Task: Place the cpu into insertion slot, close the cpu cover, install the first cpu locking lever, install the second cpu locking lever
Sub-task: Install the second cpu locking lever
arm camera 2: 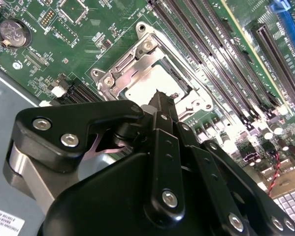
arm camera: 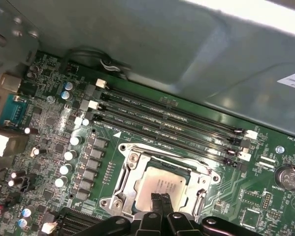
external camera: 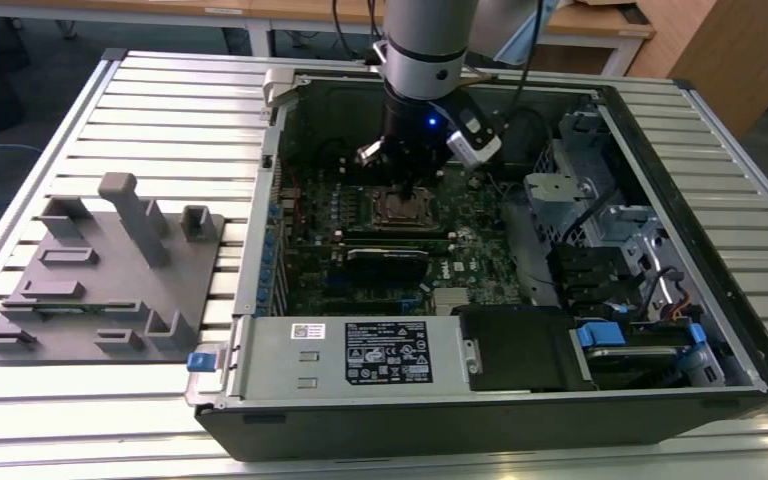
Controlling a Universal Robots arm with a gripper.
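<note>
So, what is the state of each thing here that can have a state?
cpu: seated in the slot, top showing.
slot: filled by the cpu.
cover: closed, flat around the cpu.
hand: fingers together, empty, just above the cpu.
case: side open, lying flat on the table.

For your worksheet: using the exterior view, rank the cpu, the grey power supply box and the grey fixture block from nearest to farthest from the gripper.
1. The cpu, directly under the gripper, inside the case.
2. The grey power supply box, at the case's near edge.
3. The grey fixture block, outside the case on the exterior view's left.
</note>
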